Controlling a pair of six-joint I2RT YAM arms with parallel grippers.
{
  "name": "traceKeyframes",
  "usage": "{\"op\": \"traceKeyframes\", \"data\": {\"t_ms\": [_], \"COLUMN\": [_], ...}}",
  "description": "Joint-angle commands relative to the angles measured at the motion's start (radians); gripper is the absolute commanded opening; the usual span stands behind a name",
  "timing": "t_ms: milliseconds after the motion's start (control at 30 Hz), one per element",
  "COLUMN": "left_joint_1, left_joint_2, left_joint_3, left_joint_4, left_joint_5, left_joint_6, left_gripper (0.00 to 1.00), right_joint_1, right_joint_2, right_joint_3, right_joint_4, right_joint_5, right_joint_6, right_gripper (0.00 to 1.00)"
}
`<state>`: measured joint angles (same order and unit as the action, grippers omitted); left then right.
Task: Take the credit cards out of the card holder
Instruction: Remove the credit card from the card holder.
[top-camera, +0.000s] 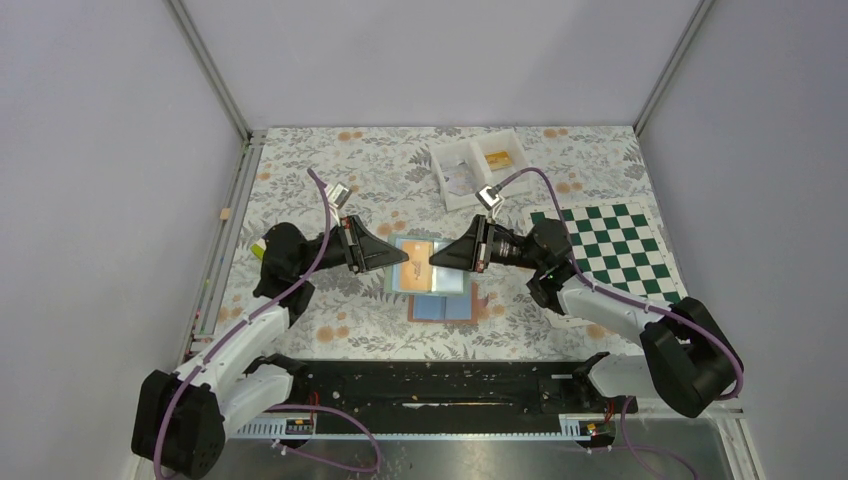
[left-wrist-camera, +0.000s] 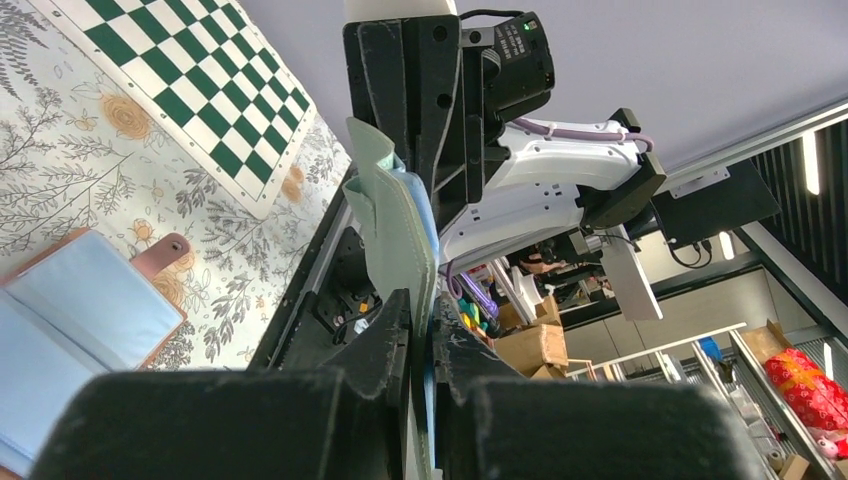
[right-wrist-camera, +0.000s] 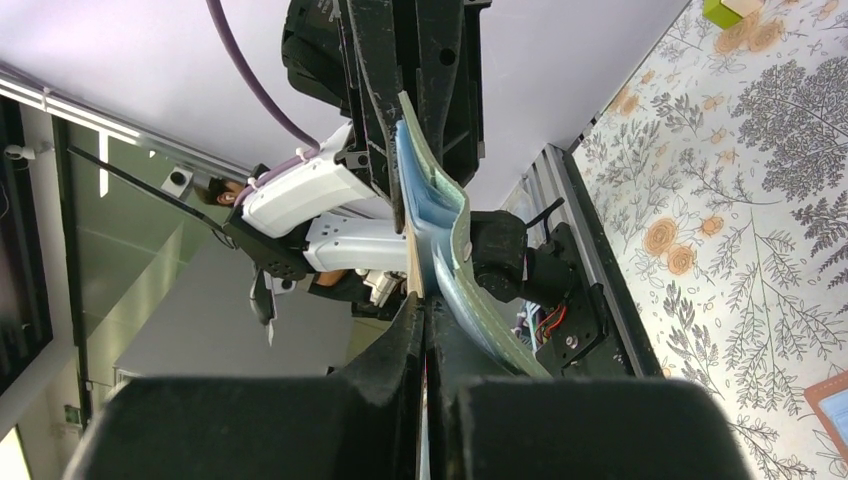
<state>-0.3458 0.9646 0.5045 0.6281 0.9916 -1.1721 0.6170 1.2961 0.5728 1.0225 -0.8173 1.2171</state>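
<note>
Floral worktop (top-camera: 330, 170). Left fingers (top-camera: 385, 257) and right fingers (top-camera: 455, 255) both pinch a raised grey-green blue-lined sleeve (top-camera: 420, 268); the tan card holder (top-camera: 442, 307) lies open beneath it.

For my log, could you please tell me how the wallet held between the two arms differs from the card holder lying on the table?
The held wallet is pinched in the air by the left fingers and right fingers; the card holder lies open on the table. The wallet's cover is grey-green, the holder's tan-brown. The wallet curves; the holder is flat. Both have light-blue insides.
</note>
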Motion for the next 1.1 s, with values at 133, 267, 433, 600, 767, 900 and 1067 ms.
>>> {"op": "traceKeyframes", "data": {"t_ms": [133, 267, 433, 600, 767, 900, 1067], "left_joint_1": [0.047, 0.048, 0.048, 0.048, 0.048, 0.047, 0.047], "left_joint_2": [-0.06, -0.074, -0.075, -0.072, -0.068, -0.061, -0.051], "left_joint_3": [0.089, 0.1, 0.084, 0.086, 0.102, 0.102, 0.093], "left_joint_4": [-0.218, -0.238, -0.211, -0.252, -0.298, -0.256, -0.189], "left_joint_5": [0.062, 0.058, 0.056, 0.039, 0.021, 0.026, 0.034], "left_joint_6": [0.145, 0.138, 0.113, 0.137, 0.166, 0.134, 0.08], "left_gripper": [0.0, 0.0, 0.0, 0.0, 0.0, 0.0, 0.0], "right_joint_1": [-0.072, -0.088, -0.083, -0.02, 0.024, 0.029, 0.031], "right_joint_2": [-0.089, -0.113, -0.101, -0.107, -0.121, -0.132, -0.112], "right_joint_3": [-0.043, -0.055, -0.062, -0.009, 0.01, 0.028, 0.045], "right_joint_4": [0.061, 0.028, 0.084, 0.046, -0.073, -0.235, -0.251], "right_joint_5": [-0.021, -0.038, -0.046, -0.031, 0.037, 0.067, 0.069], "right_joint_6": [-0.015, -0.038, 0.005, 0.022, -0.026, -0.115, -0.12], "right_gripper": [0.0, 0.0, 0.0, 0.3, 0.31, 0.31, 0.31]}}
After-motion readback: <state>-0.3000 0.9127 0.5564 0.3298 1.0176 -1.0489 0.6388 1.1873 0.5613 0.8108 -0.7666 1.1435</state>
